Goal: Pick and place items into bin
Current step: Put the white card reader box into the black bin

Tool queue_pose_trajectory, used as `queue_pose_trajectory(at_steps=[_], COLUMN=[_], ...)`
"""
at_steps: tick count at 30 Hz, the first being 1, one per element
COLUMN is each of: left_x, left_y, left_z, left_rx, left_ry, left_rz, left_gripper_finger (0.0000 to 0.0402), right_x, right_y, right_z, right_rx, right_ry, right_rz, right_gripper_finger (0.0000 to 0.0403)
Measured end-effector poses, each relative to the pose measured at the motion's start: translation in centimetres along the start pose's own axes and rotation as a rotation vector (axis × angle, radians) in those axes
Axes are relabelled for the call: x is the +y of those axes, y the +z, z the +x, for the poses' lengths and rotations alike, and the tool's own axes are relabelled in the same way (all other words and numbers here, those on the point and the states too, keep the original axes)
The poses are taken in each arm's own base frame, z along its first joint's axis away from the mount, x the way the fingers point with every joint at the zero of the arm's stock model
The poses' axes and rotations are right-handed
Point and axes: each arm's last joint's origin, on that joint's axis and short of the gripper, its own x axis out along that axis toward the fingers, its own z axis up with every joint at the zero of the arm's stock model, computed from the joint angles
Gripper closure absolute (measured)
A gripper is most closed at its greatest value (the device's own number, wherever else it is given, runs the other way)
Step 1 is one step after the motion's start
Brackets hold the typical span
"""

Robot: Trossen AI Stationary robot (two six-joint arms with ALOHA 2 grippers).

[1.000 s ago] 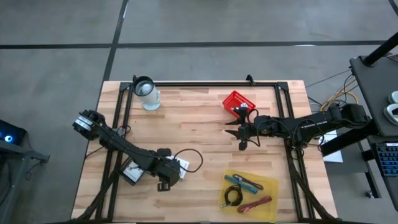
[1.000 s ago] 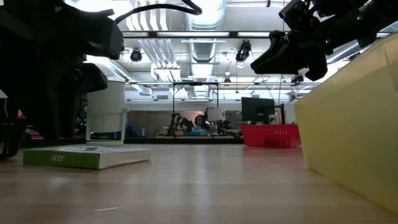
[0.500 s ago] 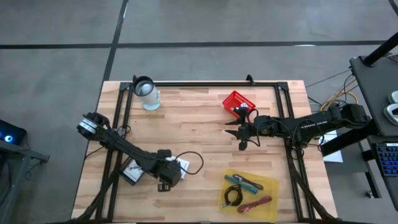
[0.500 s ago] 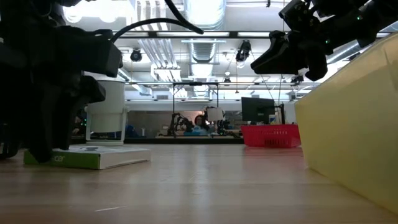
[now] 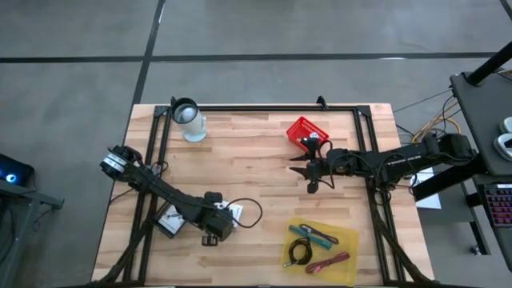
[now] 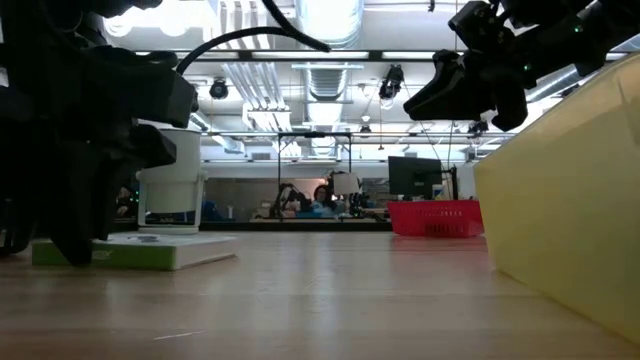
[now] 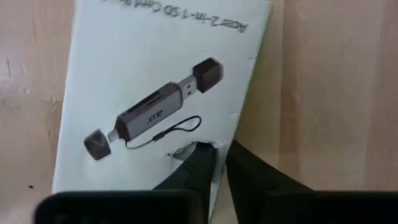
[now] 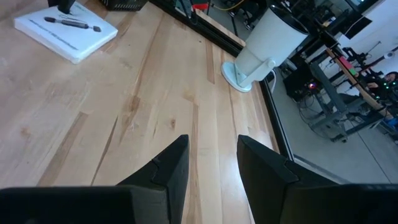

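Observation:
A white card box (image 7: 155, 93) printed with a card reader lies flat on the table at the near left; it also shows in the high view (image 5: 166, 218) and the low view (image 6: 150, 250). My left gripper (image 7: 221, 163) stands over it, fingers almost together at its long edge. A second white piece (image 5: 234, 212) lies beside that gripper. My right gripper (image 5: 305, 177) hangs open and empty above the table's middle, near the red basket (image 5: 306, 130). The yellow bin (image 5: 346, 260) holds a teal pen (image 5: 306, 232), a black cable coil (image 5: 300, 253) and a maroon stick (image 5: 330, 262). My left gripper comes at the box from above, pointing down. One fingertip (image 7: 198, 163) is over the box's top face just inside its long edge (image 7: 231, 140), the other (image 7: 249, 171) beside that edge over the wood. The box lies flat. I cannot tell whether the edge is pinched.
A white cylinder with a black rim (image 5: 189, 119) stands at the far left. The red basket stands at the far middle. Black frame rails (image 5: 264, 107) run along the far edge and both sides. Bare wood lies between the two grippers.
My left gripper has come down toward the table until its fingers stand at the white box. The box has slid a little along the table and stays flat.

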Motion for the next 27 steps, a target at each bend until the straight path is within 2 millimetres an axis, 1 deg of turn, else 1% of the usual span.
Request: queue_pose_trajectory(at_steps=[2,8,14,17,19,22,25,27], left_x=[0.1,0.4,1.0,1.3,1.6,2.2,2.7,3.0], left_y=[0.0,-0.2,-0.2,-0.2,-0.4,-1.0,-2.0,-2.8], left_z=[-0.4,-1.8,-5.0,-6.9,-8.1,-9.7,-10.7,-11.3], left_rx=[-0.013,-0.037,-0.153,-0.220,-0.242,-0.242,-0.200,-0.140], left_ry=[-0.007,-0.023,-0.021,-0.025,-0.043,-0.059,-0.062,-0.085], left_rz=[-0.005,-0.019,-0.036,-0.072,-0.157,-0.337,-0.537,-0.702], left_gripper_finger=[0.0393,0.0398,0.0400,0.0400,0.0400,0.0401,0.0401,0.0401], right_x=[0.0,0.0,0.0,0.0,0.0,0.0,0.0,0.0], right_y=[0.0,0.0,0.0,0.0,0.0,0.0,0.0,0.0], right_z=[0.0,0.0,0.0,0.0,0.0,0.0,0.0,0.0], right_rx=[0.000,0.000,0.000,0.000,0.000,0.000,0.001,0.001], right_ry=[0.000,0.000,0.000,0.000,0.000,0.000,0.000,0.000], right_rz=[0.000,0.000,0.000,0.000,0.000,0.000,-0.001,0.000], right_gripper_finger=[0.0280,0.0280,0.0280,0.0280,0.0280,0.0280,0.0280,0.0280])
